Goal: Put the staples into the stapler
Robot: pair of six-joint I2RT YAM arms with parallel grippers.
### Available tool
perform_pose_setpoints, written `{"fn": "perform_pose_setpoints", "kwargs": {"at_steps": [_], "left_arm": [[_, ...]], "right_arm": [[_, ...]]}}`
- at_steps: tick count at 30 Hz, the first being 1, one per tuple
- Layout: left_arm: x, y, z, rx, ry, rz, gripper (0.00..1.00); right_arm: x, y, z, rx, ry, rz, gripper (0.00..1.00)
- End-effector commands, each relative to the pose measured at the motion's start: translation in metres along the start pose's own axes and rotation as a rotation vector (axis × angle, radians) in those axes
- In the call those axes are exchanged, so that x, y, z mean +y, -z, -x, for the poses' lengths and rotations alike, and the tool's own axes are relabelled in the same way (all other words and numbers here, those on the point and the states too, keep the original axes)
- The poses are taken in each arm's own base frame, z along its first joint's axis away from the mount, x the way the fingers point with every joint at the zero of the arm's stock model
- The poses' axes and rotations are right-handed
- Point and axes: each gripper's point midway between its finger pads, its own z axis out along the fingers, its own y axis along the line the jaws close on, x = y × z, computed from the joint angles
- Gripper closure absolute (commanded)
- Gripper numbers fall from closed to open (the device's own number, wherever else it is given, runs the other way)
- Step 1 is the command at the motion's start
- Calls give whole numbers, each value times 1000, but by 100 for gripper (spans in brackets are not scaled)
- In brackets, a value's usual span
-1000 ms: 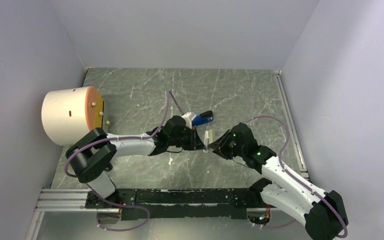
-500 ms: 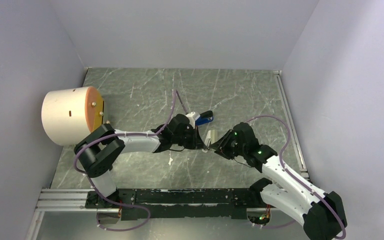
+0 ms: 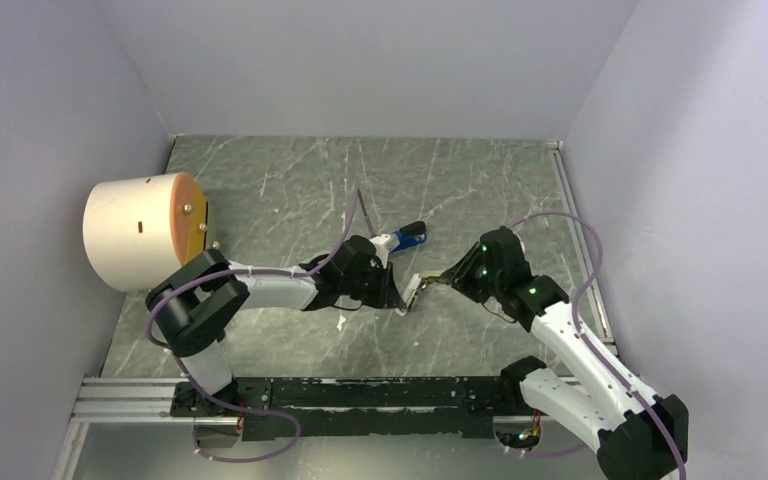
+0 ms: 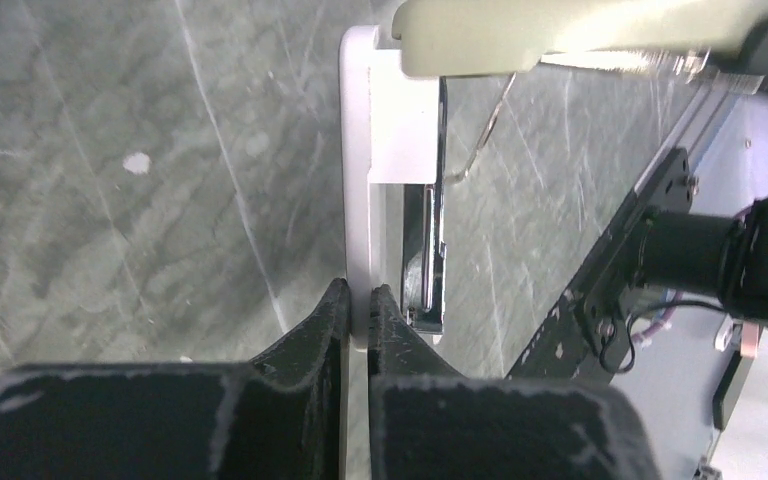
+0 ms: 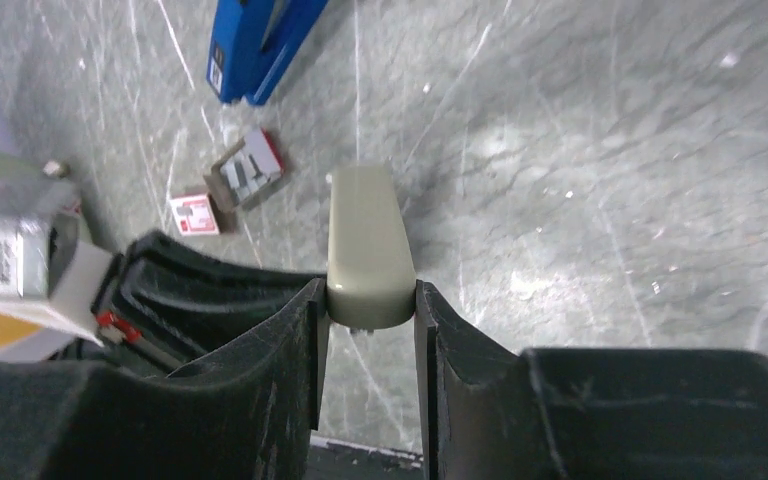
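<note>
Cylinder [image 3: 145, 230], cream with an orange end face, lies on its side at the far left of the grey-green marbled counter [image 3: 290, 190]. From there the left arm stretches toward the middle, where the left gripper [image 4: 359, 303] has its jaws pressed together on the edge of a thin white plate [image 4: 357, 150] — the plate stands on edge and runs straight out from the fingertips. Just beside the plate, on its right in the left wrist view, a narrow shiny metal rail [image 4: 432, 260] runs parallel to it. Across the far end of the plate sits a pale beige bar [image 5: 368, 245].

Seen from the right wrist camera, a small red-and-white piece [image 5: 192, 213] lies flat on the counter near the left arm, and just to its right a little red box [image 5: 272, 148] lies open with the staples [image 5: 245, 172] showing as grey ribbed strips inside. Beyond the box, apart from both grippers, a tool [image 5: 260, 40] rests on the counter — blue, with nothing touching it.

To the right of all this, the right gripper [image 5: 368, 295] pinches the near end of the beige bar, one jaw on each long side, the bar pointing away from the fingers toward the left gripper.
</note>
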Motion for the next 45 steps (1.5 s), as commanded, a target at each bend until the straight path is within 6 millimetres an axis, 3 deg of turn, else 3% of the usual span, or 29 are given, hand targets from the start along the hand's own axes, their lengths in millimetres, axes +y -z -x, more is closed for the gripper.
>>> {"fn": "perform_pose_setpoints", "kwargs": {"at_steps": [1, 5, 17, 25, 33, 37, 45], "left_arm": [[-12, 11, -19, 47, -70, -83, 95], [-14, 11, -31, 73, -85, -107, 95], [-19, 1, -46, 117, -69, -117, 95], [-22, -1, -45, 117, 39, -106, 95], [-16, -10, -37, 89, 160, -34, 95], [-13, -13, -35, 87, 163, -13, 95], [-12, -12, -31, 66, 179, 6, 95]], "right_arm": [[-9, 5, 48, -180, 66, -99, 99], [-16, -5, 58, -192, 104, -140, 98], [-24, -41, 55, -108, 179, -148, 88], [-30, -51, 30, -3, 189, -109, 81], [-30, -56, -7, 136, 210, 1, 49], [-30, -59, -20, 188, 213, 41, 39], [-22, -62, -32, 236, 215, 108, 34]]}}
